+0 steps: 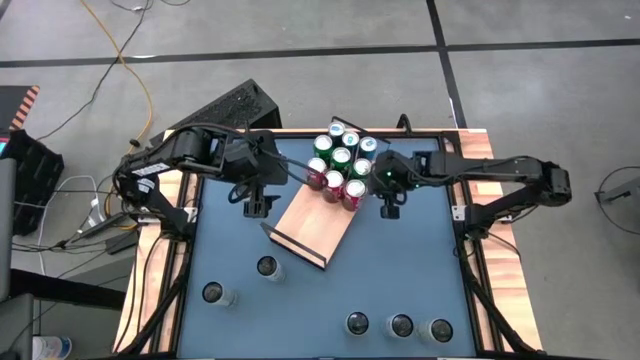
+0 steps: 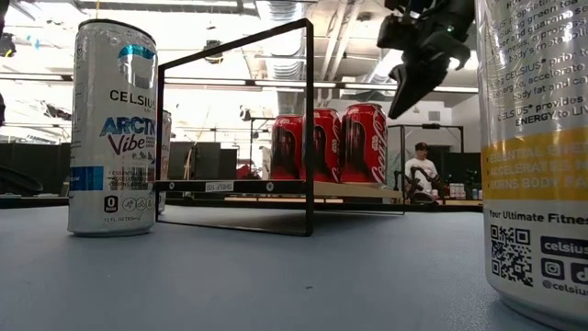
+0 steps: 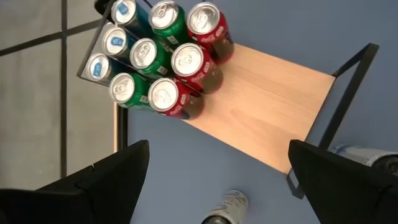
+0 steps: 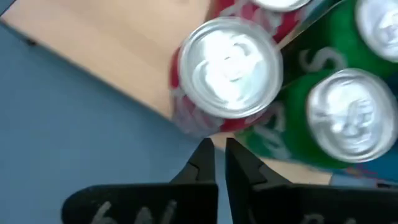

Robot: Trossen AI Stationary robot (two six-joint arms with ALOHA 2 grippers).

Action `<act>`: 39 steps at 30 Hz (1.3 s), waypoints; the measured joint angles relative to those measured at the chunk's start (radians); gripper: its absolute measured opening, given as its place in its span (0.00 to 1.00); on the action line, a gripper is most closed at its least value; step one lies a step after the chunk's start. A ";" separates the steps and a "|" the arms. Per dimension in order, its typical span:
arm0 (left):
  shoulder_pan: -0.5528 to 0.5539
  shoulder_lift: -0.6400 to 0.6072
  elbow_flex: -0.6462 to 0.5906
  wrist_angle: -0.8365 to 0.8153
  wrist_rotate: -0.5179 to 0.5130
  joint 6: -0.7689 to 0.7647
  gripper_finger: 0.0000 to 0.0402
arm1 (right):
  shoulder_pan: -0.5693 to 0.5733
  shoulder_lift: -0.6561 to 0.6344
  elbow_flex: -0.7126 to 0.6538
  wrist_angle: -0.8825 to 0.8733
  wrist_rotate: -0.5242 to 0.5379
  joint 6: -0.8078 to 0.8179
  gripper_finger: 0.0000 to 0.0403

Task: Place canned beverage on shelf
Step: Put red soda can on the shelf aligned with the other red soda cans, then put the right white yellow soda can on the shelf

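Observation:
The shelf [image 1: 315, 222], a light-wood board with a black wire rail [image 2: 308, 129], lies aslant on the blue table. Several red, green and blue cans [image 1: 340, 165] stand packed at its far end. Several white canned beverages stand on the table nearer the front, one [image 1: 267, 267] just left of the shelf. My right gripper [image 1: 388, 208] hangs shut and bare just right of the nearest red can [image 4: 227, 68], its fingertips [image 2: 401, 108] level with the can tops. My left gripper [image 1: 257, 205] hovers open above the table at the shelf's left side, nothing between its fingers [image 3: 118, 180].
Three white cans [image 1: 401, 325] stand in a row near the table's front edge and one [image 1: 215, 294] at front left. The near half of the shelf board [image 3: 267, 112] is bare. A wooden rim [image 1: 150, 280] borders the table. A person sits far off in the room [image 2: 421, 170].

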 joint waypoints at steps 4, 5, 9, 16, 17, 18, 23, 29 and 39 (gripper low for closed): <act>0.000 0.000 0.000 -0.001 0.004 0.000 0.92 | -0.021 0.000 0.000 0.043 -0.012 -0.003 0.02; 0.000 0.000 0.000 -0.002 0.004 0.000 0.92 | -0.025 0.000 0.000 0.048 -0.016 -0.004 0.02; 0.000 0.000 0.000 -0.004 0.004 0.004 0.92 | -0.038 0.000 0.000 0.077 -0.025 -0.005 0.00; 0.000 0.000 0.000 -0.004 0.004 0.004 0.92 | -0.066 0.000 0.000 0.093 -0.025 -0.030 0.00; 0.000 0.000 0.000 -0.004 0.004 0.004 0.92 | -0.072 0.000 0.000 0.092 -0.025 -0.030 0.00; 0.000 0.000 0.000 -0.004 0.004 0.004 0.92 | -0.078 0.000 0.000 0.093 -0.025 -0.026 0.00; 0.000 0.000 0.000 -0.004 0.004 0.003 0.92 | -0.080 -0.007 0.011 0.115 -0.025 -0.023 0.00; 0.000 0.000 0.000 -0.004 0.028 -0.013 0.92 | -0.036 -0.020 0.113 0.039 -0.028 -0.022 0.00; -0.045 -0.089 0.000 -0.030 0.074 -0.086 0.92 | 0.167 -0.055 0.249 -0.284 -0.202 0.332 0.00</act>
